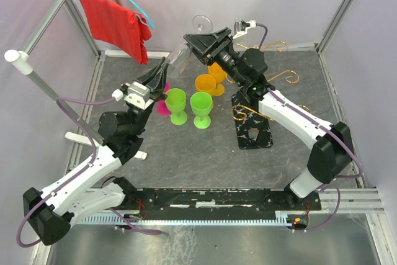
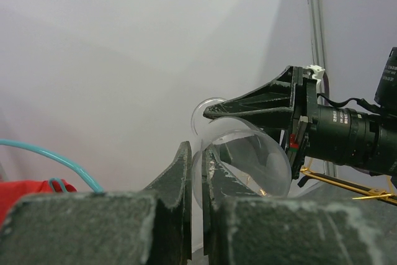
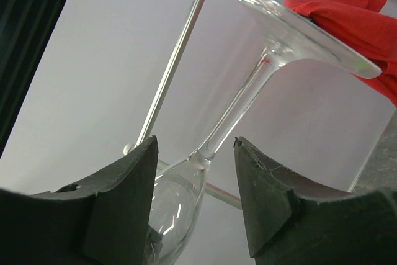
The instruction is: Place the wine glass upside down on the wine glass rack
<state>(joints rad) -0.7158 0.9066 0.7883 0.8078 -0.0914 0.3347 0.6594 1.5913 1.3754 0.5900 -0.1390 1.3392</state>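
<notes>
Left claw (image 2: 196, 153) pinching tilted wine glass (image 2: 248, 162) rim | right claw (image 3: 195, 144) spread around stem

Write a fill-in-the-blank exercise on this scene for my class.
1. The left gripper pinches the wine glass by the ____ of its bowl.
2. The right gripper has its fingers open on either side of the glass's ____.
3. The cloth on the teal hanger is ____.
4. The wine glass rack has a base that is ____ with white veins.

Missing words: rim; stem; red; black.
</notes>
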